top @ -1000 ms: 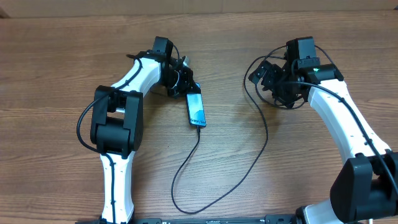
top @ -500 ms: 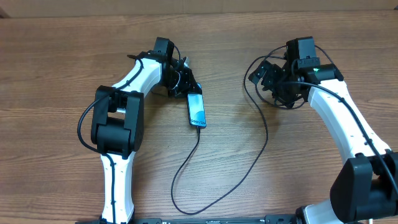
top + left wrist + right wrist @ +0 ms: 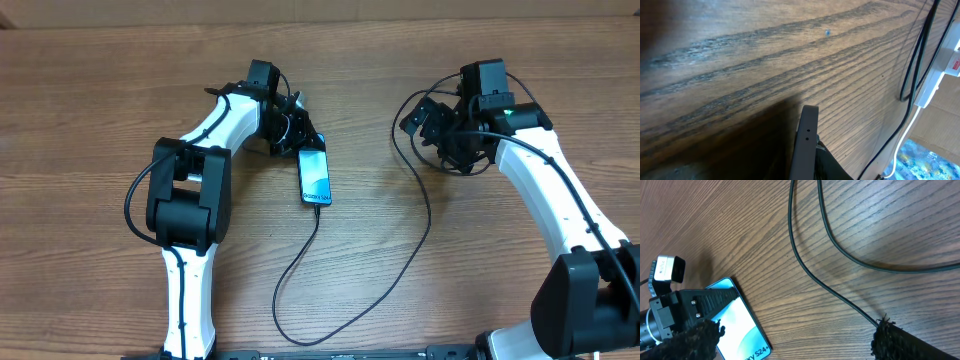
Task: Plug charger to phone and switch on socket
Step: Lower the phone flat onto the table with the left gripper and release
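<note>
1. so, the phone lies screen up on the table, its long axis running straight away from the left gripper. the left fingers sit over its near end and are starting to open, not clamped on it.
2. the charger already meets the phone's far end, the one pointing away from the left fingers, so i'd call the plugging part done.
3. from there its cable loops wide across the table and heads toward the right gripper. that one's padded fingertips stand wide apart with nothing between them, and one strand runs right up to one pad.
4. what's left, i reckon, is the switch on the socket. it only shows at the edge of the left wrist view, well apart from the left fingers and off to their side, long axis slanting away. the overhead view doesn't show it, so i can't tell where it sits from the right fingers.
5. my guess is the right arm goes. it's free and the cable leads its way, while the left one is still over the phone.
6. room: there's bare wood all round the phone, but cable strands cross under the right fingers, so snagging one is the risk.
</note>
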